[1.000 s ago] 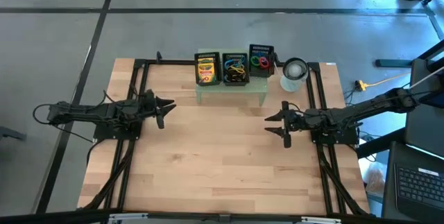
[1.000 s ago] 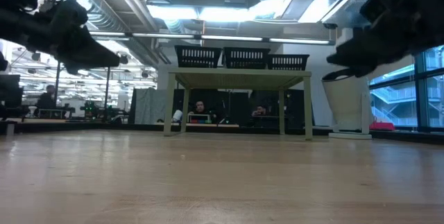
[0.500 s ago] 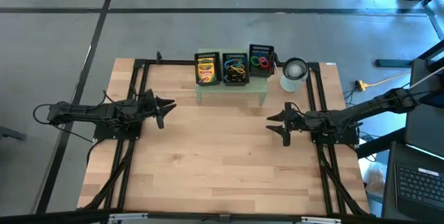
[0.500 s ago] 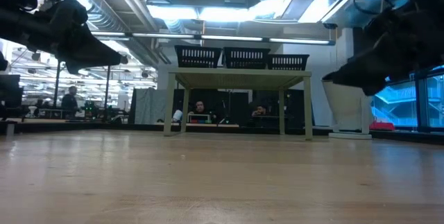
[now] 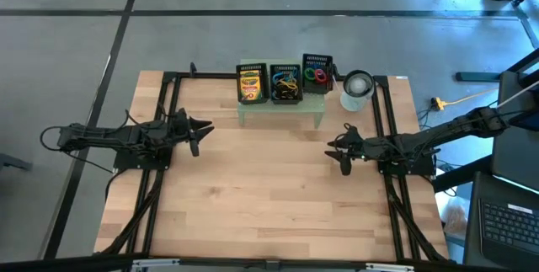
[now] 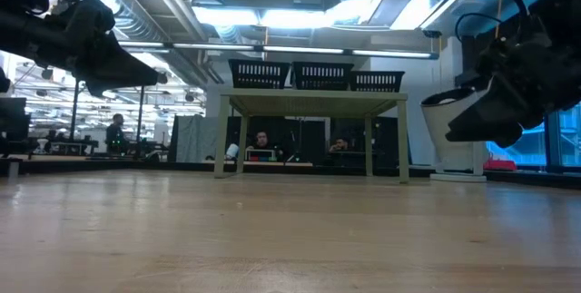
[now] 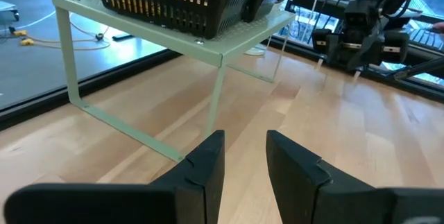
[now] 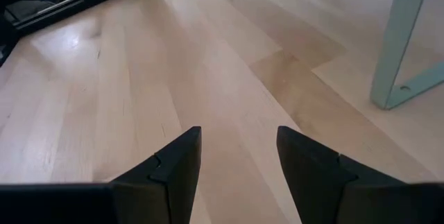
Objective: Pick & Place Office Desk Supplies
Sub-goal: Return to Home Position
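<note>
Three black mesh trays stand in a row on the pale green riser [image 5: 282, 110] at the table's far middle. The left tray holds a yellow-green crayon box [image 5: 251, 84], the middle one a tangle of blue, yellow and black cords [image 5: 286, 87], the right one scissors with green and red handles. My left gripper [image 5: 205, 129] hovers open over the left side of the table, pointing across the table toward the right arm. My right gripper [image 5: 335, 147] hovers open at the right side, tipped down toward bare wood [image 8: 239, 134]. Neither gripper holds anything.
A white-grey cylinder [image 5: 357, 89] stands to the right of the riser, near the far right corner. Black frame rails [image 5: 164, 179] run along both sides of the table. Bare wood lies between the arms and toward the near edge. People sit far off in the room [image 6: 261, 141].
My right gripper has drawn back a little toward the table's right edge, sunk lower and tipped its fingers downward. The left arm has kept still, and the trays and their contents have not moved.
</note>
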Controlling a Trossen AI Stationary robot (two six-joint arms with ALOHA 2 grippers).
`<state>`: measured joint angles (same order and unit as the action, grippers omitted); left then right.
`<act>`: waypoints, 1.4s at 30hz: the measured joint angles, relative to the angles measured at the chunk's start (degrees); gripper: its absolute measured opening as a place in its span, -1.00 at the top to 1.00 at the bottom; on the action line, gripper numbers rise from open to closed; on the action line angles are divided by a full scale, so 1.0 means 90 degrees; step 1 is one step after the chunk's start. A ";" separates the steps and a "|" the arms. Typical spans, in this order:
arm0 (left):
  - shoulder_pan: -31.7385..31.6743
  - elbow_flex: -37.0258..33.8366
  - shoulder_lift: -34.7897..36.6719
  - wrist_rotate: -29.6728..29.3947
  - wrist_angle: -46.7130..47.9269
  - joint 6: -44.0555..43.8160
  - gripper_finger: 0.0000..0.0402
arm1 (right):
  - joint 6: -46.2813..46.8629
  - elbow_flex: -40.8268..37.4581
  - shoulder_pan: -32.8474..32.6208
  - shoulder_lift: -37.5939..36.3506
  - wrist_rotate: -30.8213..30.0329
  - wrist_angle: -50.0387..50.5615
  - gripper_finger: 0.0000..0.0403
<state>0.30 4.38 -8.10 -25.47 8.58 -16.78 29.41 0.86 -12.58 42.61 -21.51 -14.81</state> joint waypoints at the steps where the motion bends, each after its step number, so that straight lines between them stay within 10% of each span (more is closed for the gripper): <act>1: 0.0000 0.0000 0.0000 0.0000 0.0005 -0.0007 0.50 | 0.0000 0.0000 0.0000 0.0000 0.0006 0.0000 0.05; 18: 0.0000 -0.0007 0.0081 0.0007 0.0035 -0.0002 0.50 | 0.0017 0.0002 0.0000 -0.0066 0.0004 0.0046 0.05; 42: -0.0146 -0.0056 0.0899 -0.0046 -0.0144 -0.0002 0.50 | 0.0014 0.0010 0.0226 -0.3025 -0.0006 0.0491 0.05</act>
<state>-1.02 3.88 -0.01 -25.89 7.29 -16.80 29.54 0.95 -10.54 15.39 -21.56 -10.39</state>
